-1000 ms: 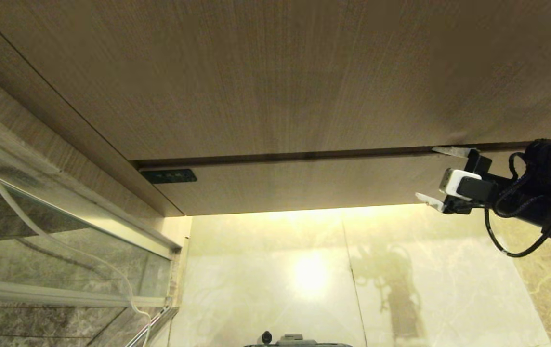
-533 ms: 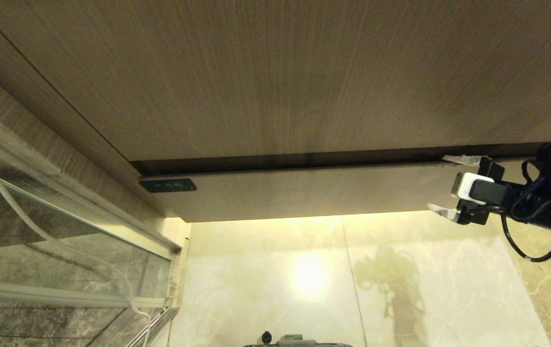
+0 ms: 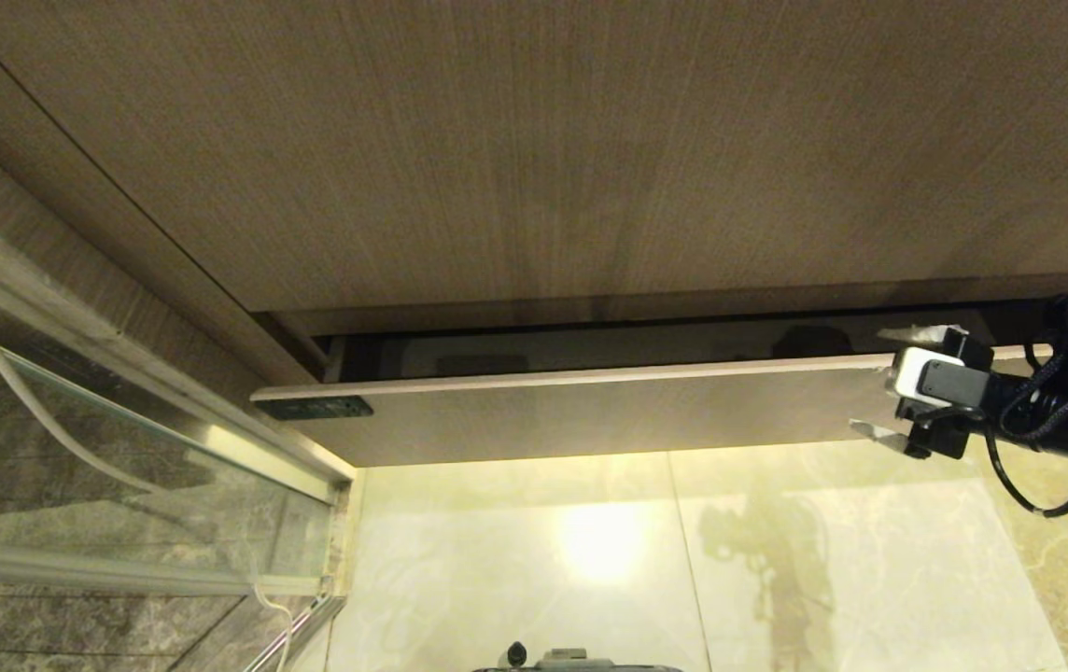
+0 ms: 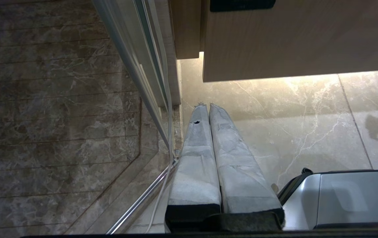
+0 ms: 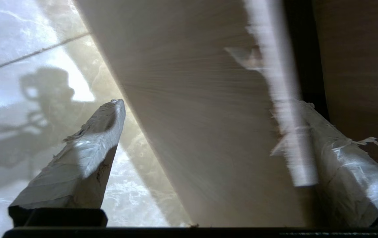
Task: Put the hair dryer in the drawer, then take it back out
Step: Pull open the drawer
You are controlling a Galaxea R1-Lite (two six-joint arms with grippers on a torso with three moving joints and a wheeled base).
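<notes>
The drawer (image 3: 590, 411) has a light-brown wood-grain front and stands partly pulled out, with a dark gap above its top edge. My right gripper (image 3: 870, 381) is at the right end of the front, open wide. One fingertip is hooked behind the top edge and the other hangs just below the bottom edge. In the right wrist view the drawer front (image 5: 192, 132) fills the space between the spread fingers of the right gripper (image 5: 210, 103). My left gripper (image 4: 207, 105) is shut and empty, parked low over the floor. The hair dryer is out of view.
A tall wood panel (image 3: 534, 140) rises above the drawer. A glass partition with a metal frame (image 3: 123, 485) and a white cord (image 3: 30, 401) stand at the left. Pale marble floor (image 3: 777, 560) lies below, and my own base (image 4: 351, 198) sits beside the left gripper.
The drawer has slid out towards me, and the thin seam above it has widened into a dark gap. My right gripper has moved with its front edge, still open.
</notes>
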